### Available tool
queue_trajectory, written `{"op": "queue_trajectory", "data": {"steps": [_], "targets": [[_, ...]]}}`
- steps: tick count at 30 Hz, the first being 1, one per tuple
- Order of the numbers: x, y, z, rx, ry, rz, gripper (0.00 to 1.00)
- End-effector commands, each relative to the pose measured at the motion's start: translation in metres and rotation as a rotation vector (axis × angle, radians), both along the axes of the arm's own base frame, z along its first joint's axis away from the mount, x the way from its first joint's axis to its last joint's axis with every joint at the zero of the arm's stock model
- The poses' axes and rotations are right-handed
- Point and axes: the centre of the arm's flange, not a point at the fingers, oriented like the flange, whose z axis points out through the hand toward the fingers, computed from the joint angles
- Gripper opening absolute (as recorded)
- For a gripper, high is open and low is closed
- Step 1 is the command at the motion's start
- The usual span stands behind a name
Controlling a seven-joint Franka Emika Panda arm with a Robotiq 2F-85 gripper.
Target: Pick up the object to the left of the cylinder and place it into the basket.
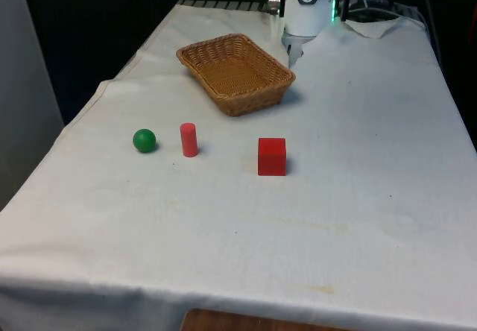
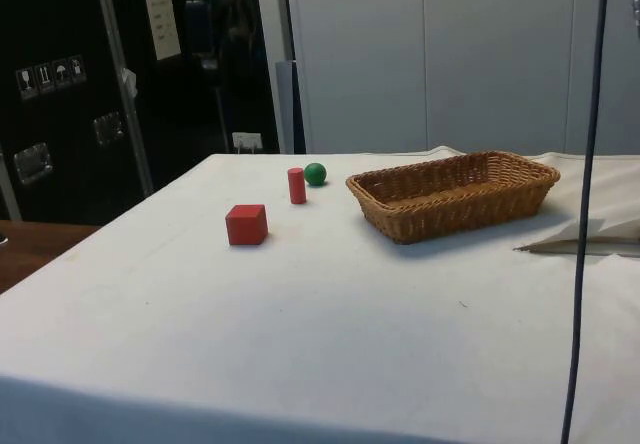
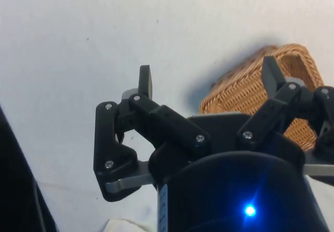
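A green ball [image 1: 144, 140] [image 2: 315, 174] lies on the white cloth just to the front view's left of an upright red cylinder [image 1: 188, 139] [image 2: 296, 185]. The woven basket [image 1: 257, 100] [image 2: 450, 214] [image 3: 245, 91] sits farther back, with nothing inside it. My gripper [image 1: 293, 50] [image 3: 209, 78] hangs at the far end of the table, just beyond the basket's far corner. It is open, with nothing between the fingers [image 3: 145, 80], and it is far from the ball.
A red cube [image 1: 271, 156] [image 2: 246, 224] stands to the front view's right of the cylinder. The cloth is wrinkled [image 1: 376, 27] at the far right, near the robot. The table's edges drop off on both sides.
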Motion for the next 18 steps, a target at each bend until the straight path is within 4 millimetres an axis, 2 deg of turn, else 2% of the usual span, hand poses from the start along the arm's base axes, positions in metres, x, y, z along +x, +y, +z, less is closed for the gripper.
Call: {"op": "queue_trajectory", "data": {"steps": [1, 13, 18], "targets": [[0.002, 0.000, -0.007, 0.005, -0.007, 0.004, 1.00], [0.010, -0.005, -0.046, -0.017, -0.030, 0.021, 1.00], [0.011, -0.008, -0.054, -0.019, -0.035, 0.033, 1.00]]}}
